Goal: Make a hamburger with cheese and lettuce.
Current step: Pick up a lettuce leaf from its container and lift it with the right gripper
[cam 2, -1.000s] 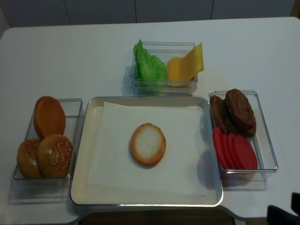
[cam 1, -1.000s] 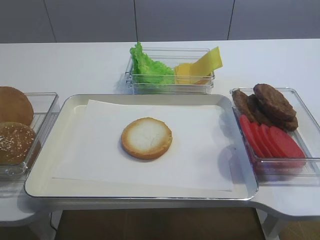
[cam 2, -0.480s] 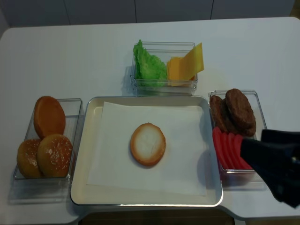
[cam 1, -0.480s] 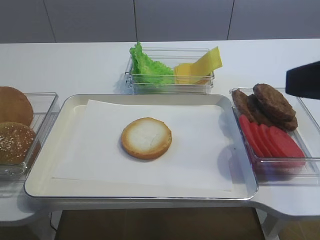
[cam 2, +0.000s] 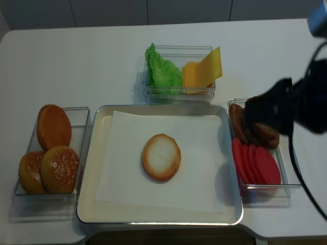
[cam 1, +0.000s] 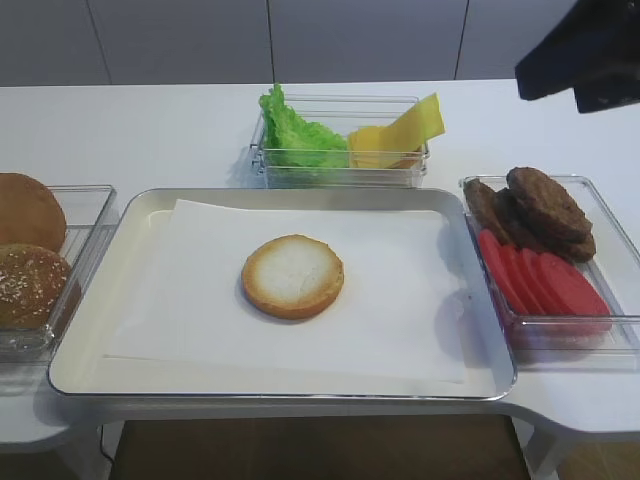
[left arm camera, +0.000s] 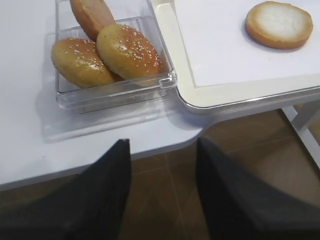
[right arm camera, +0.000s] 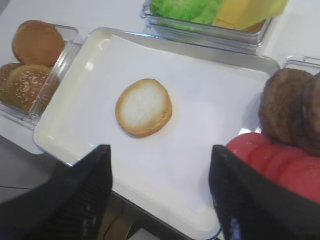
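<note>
With its jaws spread wide and gripping nothing, the right gripper [right arm camera: 160, 200] is well clear of the cheese [cam 1: 405, 130] leaning in the container behind the tray.

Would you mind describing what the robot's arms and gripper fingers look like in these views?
Both grippers have broad, flat, matte black fingers: the right gripper and the left gripper look alike in the wrist views. The right arm is a bulky black body with a thin black cable looping down beside it. No markings are visible.
</note>
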